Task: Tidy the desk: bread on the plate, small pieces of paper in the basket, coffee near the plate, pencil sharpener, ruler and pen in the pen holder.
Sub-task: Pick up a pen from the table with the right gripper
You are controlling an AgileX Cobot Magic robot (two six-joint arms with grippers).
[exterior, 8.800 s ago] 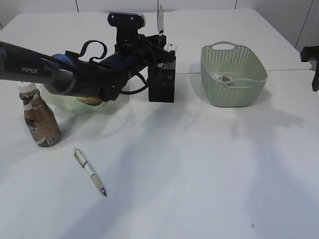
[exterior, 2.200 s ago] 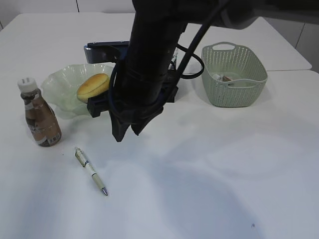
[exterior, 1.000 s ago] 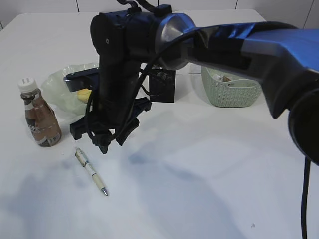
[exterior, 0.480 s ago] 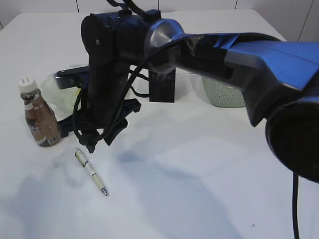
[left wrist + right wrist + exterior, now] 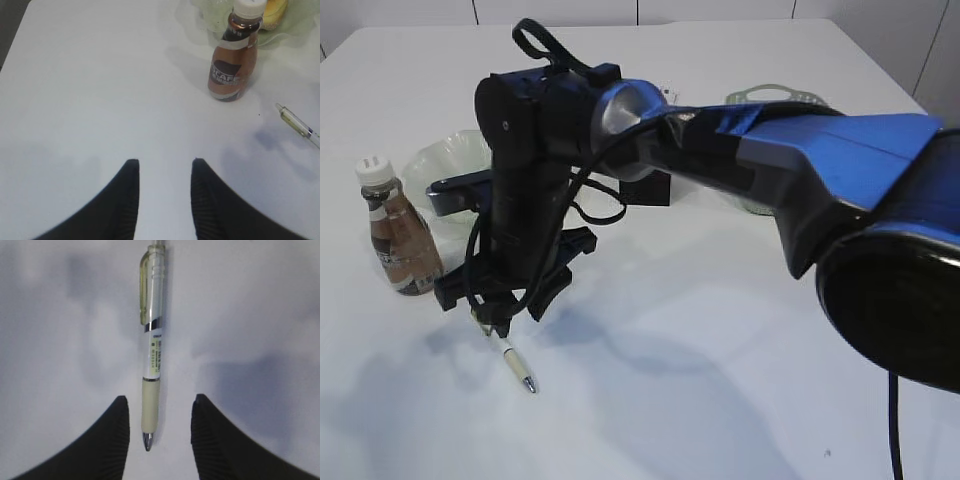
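Right gripper [image 5: 159, 412] jaws apart, straddling the tip end of the pen [image 5: 152, 355], which lies flat on the white table [image 5: 260, 310] between the two fingers, not gripped. In exterior view the right gripper [image 5: 492, 322] points down over the pen [image 5: 518, 368], arm reaching across to the left side. Left gripper [image 5: 162, 175] jaws apart, nothing between them, above bare table. Coffee bottle [image 5: 235, 57] upright near it, pen [image 5: 299, 125] to the right. Coffee bottle [image 5: 398, 235] stands just beside the green plate [image 5: 432, 170]; bread [image 5: 276, 11] on the plate. Black pen holder [image 5: 650, 188] and green basket [image 5: 770, 96] mostly hidden behind the arm.
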